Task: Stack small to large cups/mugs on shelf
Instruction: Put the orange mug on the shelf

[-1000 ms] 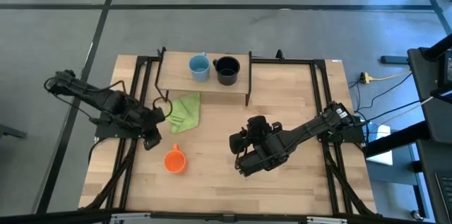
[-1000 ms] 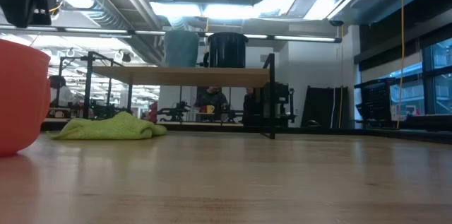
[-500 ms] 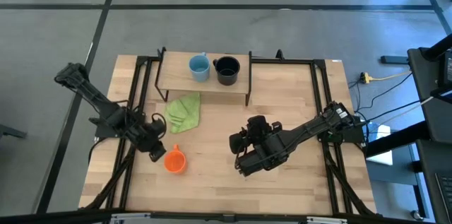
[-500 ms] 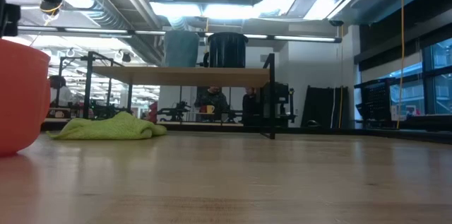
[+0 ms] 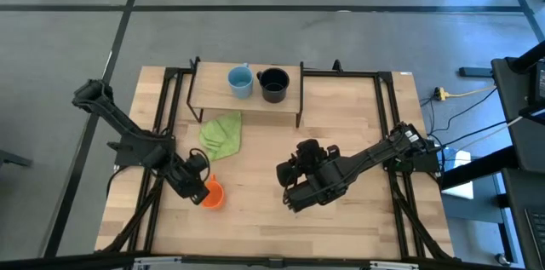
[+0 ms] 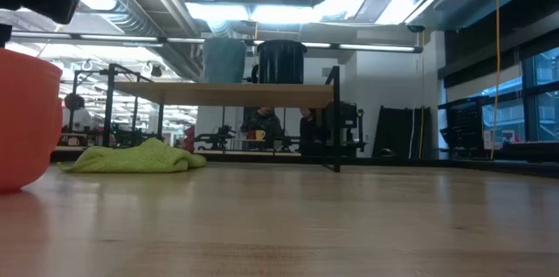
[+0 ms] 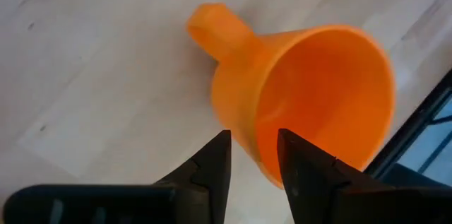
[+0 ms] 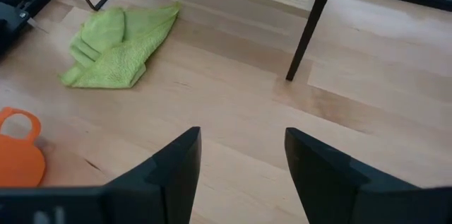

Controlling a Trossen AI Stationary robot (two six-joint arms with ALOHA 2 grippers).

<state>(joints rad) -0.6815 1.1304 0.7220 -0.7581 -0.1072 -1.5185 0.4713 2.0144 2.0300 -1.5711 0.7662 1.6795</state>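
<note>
The orange mug (image 5: 213, 195) stands upright on the tabletop near the left front; it also shows in the left wrist view (image 7: 311, 97) and the low view (image 6: 22, 120). My left gripper (image 5: 198, 187) is open and tipped down over it, one finger outside the mug's wall and one over its mouth (image 7: 253, 155). The light blue mug (image 5: 240, 81) and the black mug (image 5: 272, 84) stand side by side on the shelf (image 5: 213, 104). My right gripper (image 8: 240, 160) is open and empty above mid-table (image 5: 288, 186). My left gripper straddles the orange mug's wall at the rim (image 7: 247, 121), on the mug's left side, coming slanting from above. I cannot tell whether the fingers touch the wall. The mug stands on the table.
A crumpled green cloth (image 5: 221, 134) lies on the tabletop in front of the shelf's left end. The shelf's black legs (image 8: 307, 37) and the black frame rails along both table sides (image 5: 157, 134) stand near the arms.
My left gripper has moved toward the table's near edge and right, from beside the green cloth down to the orange mug, and now straddles its wall. The mug has stayed in place. My right arm has kept still.
</note>
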